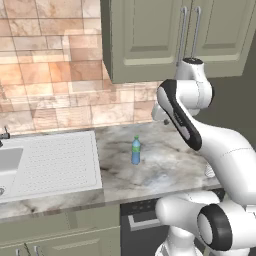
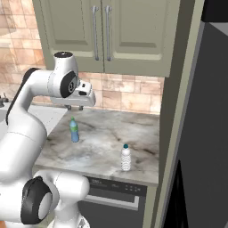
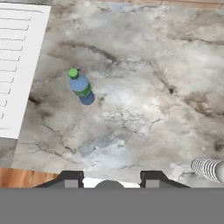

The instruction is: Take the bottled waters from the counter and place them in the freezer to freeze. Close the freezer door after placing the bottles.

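Right base view: blue bottle (image 2: 74, 130) with green cap stands upright on the marbled table (image 2: 107, 133), toward the sink side. Clear ribbed bottle (image 2: 126, 158) with dark cap stands upright near the front edge of the table, well apart from the blue one, closer to the tall grey fridge (image 2: 200, 147) at right. Tool (image 2: 75, 107) hangs above the table, over the blue bottle, not touching it; fingers point down, spread wide, nothing between them. Green cabinets (image 2: 102, 35) sit above, tiled wall behind.

Left base view: blue bottle (image 1: 135, 150) sits just right of the white drainboard (image 1: 55, 162); arm covers most of the right side.

Hand view: looks down on the blue bottle (image 3: 80, 85) beside the drainboard (image 3: 17, 65); clear bottle (image 3: 209, 169) shows at lower right edge.
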